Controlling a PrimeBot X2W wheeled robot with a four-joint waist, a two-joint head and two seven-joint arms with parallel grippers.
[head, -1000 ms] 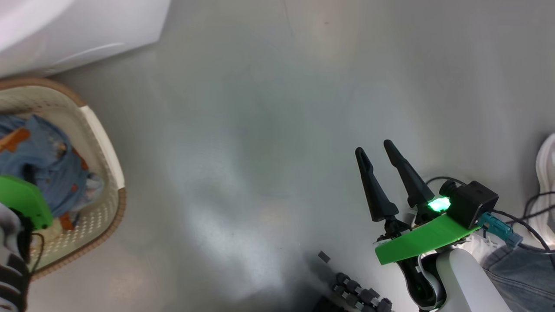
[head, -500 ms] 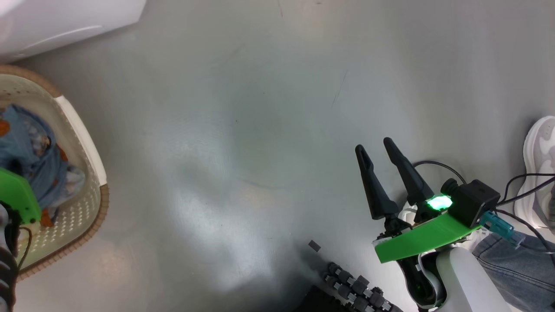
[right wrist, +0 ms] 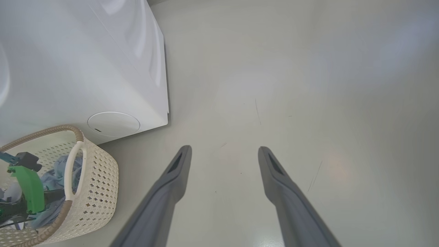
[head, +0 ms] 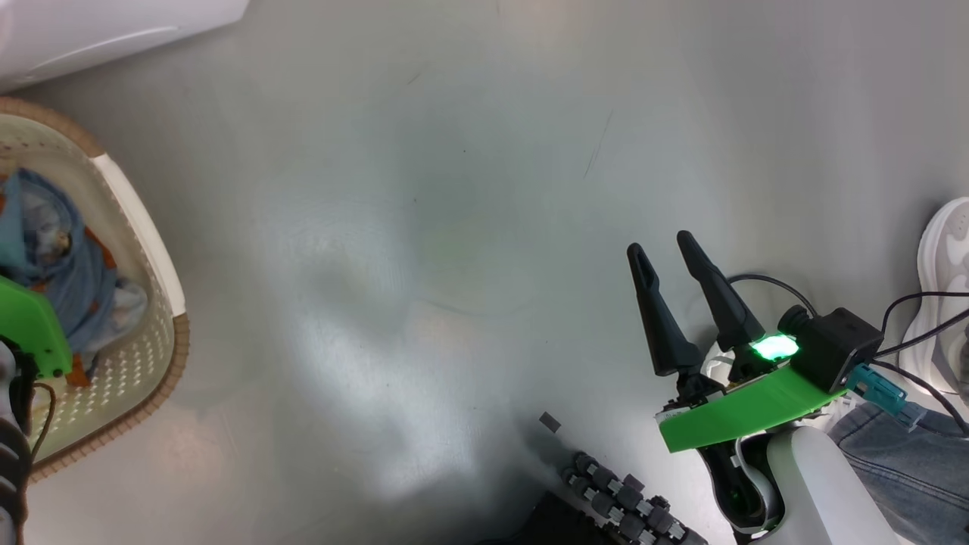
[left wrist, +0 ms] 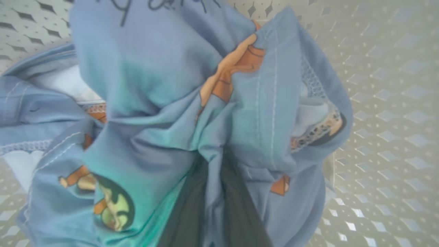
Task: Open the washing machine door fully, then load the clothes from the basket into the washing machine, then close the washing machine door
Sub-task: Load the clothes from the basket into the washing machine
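Blue clothes (left wrist: 154, 103) printed with orange cartoon figures lie heaped in a cream basket (left wrist: 377, 103) with perforated walls. In the left wrist view, the left gripper (left wrist: 216, 178) reaches into the heap. Its two dark fingers are drawn close together, pinching a fold of the blue cloth between them, with more fabric bunched around the tips.

In the head view, the basket (head: 132, 356) stands on the grey floor (head: 454, 227) at the far left, showing its brown woven rim and white handle. The clothes (head: 68, 280) lie inside it, partly under a green plate on the left arm. A corner of the white washing machine (head: 91, 30) sits just beyond the basket at the upper left.

The right gripper (head: 660, 244) hovers over bare floor at the lower right, well apart from the basket. In the right wrist view, its fingers (right wrist: 164, 195) are spread wide and hold nothing. The washing machine's smooth white side is at the upper left of that view, just beside the basket.

A person's pale shoe (head: 942, 265) and a leg in jeans (head: 901, 462) show at the right edge of the head view, near black cables.
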